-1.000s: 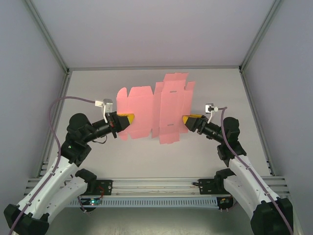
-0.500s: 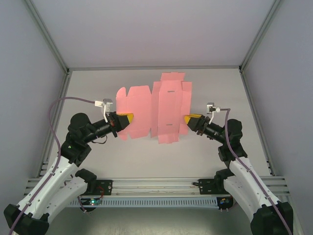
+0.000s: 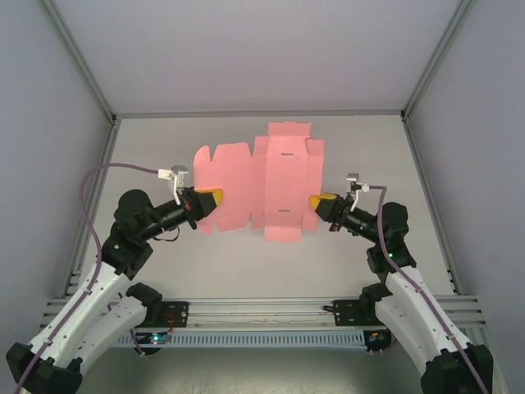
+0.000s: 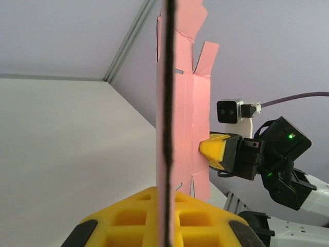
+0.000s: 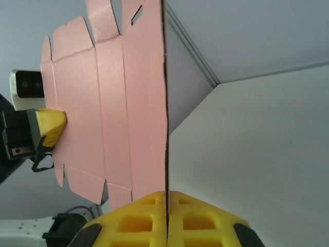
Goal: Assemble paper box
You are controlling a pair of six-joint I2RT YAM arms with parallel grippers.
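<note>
Hanging between the two arms over the middle of the table [image 3: 373, 152], the paper box [image 3: 262, 185] is a flat pink die-cut sheet, not folded up at all, with flaps and tabs jutting from its far and near edges.

Over on the left, the left gripper [image 3: 209, 199] has hold of the sheet's left edge, towards the near corner. From the left wrist camera the card [image 4: 182, 113] runs edge-on as a thin dark line, straight down between the yellow fingers [image 4: 128, 218]. They're pinched tight on it, one pad on each face.

Across the middle, the sheet spreads wide. A narrower panel with rounded tabs is on the left and a taller panel on the right, which reaches furthest towards the far wall. Crease lines run through it, and the card looks flat and taut between the two grips.

And on the right, the right gripper [image 3: 318, 202] nips the right edge, again towards the near end. Its own camera shows the same story: the card [image 5: 118, 103] slots edge-on between the yellow fingers [image 5: 203, 221], clamped shut on it. The left gripper [image 5: 49, 126] is biting the opposite edge in the background.
</note>
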